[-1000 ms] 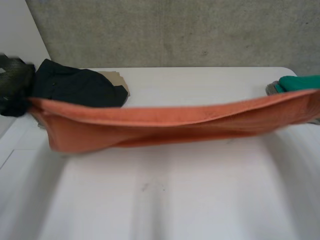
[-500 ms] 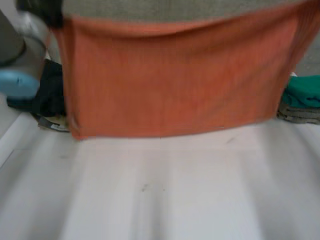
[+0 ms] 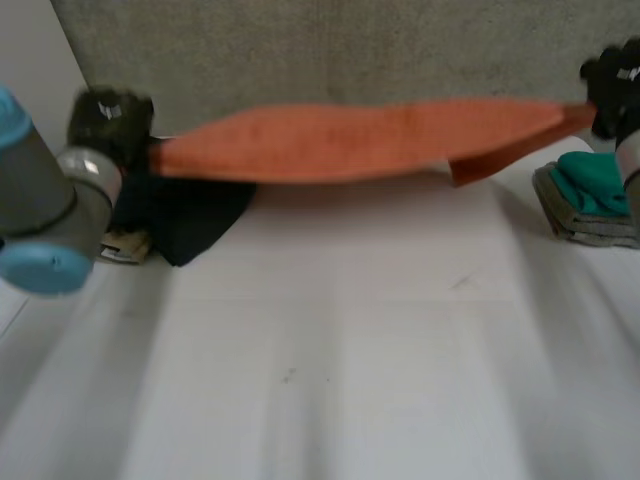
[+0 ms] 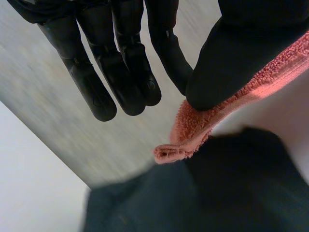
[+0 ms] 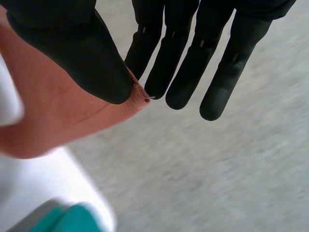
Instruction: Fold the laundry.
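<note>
An orange towel (image 3: pixel 370 140) hangs stretched in the air above the far half of the white table (image 3: pixel 330 340), nearly level and seen edge on. My left hand (image 3: pixel 110 125) holds its left end. In the left wrist view, the thumb of my left hand (image 4: pixel 231 58) pinches the towel's corner (image 4: pixel 193 130) against straight fingers. My right hand (image 3: pixel 612 90) holds the right end. In the right wrist view, the thumb of that hand (image 5: pixel 72 53) presses the towel's corner (image 5: pixel 63 116) against the fingers.
A dark garment (image 3: pixel 185 215) lies heaped at the table's far left, under the left hand (image 4: pixel 231 188). A stack topped by a green cloth (image 3: pixel 595 185) sits at the far right, below the right hand (image 5: pixel 67 220). A grey wall panel (image 3: pixel 350 50) stands behind the table.
The towel rose from low over the table, hung briefly as a tall sheet, and now swings out flat away from me. Both hands have moved forward.
</note>
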